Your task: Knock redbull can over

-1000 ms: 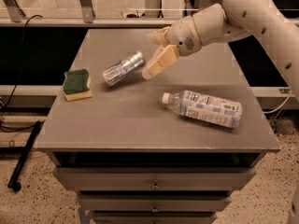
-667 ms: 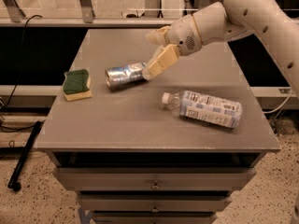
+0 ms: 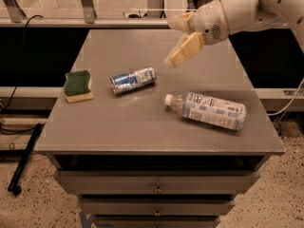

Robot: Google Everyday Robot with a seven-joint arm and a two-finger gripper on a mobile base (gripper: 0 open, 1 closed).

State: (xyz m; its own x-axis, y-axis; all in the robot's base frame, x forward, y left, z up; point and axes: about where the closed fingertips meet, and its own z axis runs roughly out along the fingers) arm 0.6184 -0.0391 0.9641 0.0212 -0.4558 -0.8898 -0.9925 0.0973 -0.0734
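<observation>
The redbull can [image 3: 133, 80] lies on its side on the counter [image 3: 142, 132], between the green sponge [image 3: 78, 85] and the lying plastic bottle [image 3: 209, 110]. The gripper [image 3: 175, 42] hovers beyond it, not touching, jaws wide and empty.

Single view, set high at the table's [image 3: 142, 132] front, looking down and across to its far edge. Mid range; whole top and drawers [image 3: 156, 182] framed. Gripper [image 3: 179, 38] upper right, above the far side, fingers apart.
</observation>
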